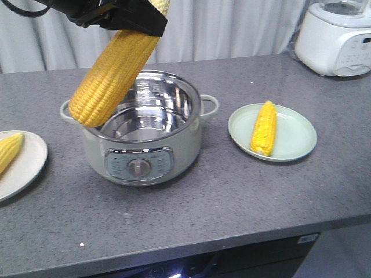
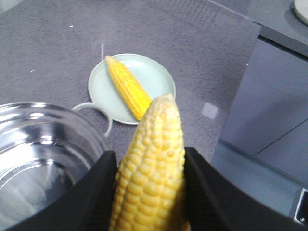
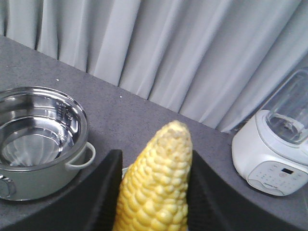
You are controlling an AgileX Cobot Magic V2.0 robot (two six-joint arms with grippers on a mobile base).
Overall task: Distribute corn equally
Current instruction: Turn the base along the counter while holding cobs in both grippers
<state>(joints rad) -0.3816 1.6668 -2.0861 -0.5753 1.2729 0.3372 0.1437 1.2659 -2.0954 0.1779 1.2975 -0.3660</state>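
My left gripper (image 1: 130, 26) (image 2: 149, 153) is shut on a corn cob (image 1: 113, 72) (image 2: 151, 178), which hangs tilted over the left rim of the steel pot (image 1: 145, 145). My right gripper (image 3: 156, 154) is shut on another corn cob (image 3: 156, 192), tip up; it does not show in the front view. One corn cob (image 1: 265, 127) (image 2: 127, 86) lies on the pale green right plate (image 1: 301, 139) (image 2: 159, 77). A corn cob (image 1: 8, 150) lies on the left plate (image 1: 32, 162), cut off by the frame edge.
The pot (image 2: 43, 144) (image 3: 43, 168) stands mid-counter with nothing inside and has side handles. A white blender (image 1: 339, 37) (image 3: 272, 154) stands at the back right before grey curtains. The counter's front edge (image 1: 232, 231) runs close below the pot.
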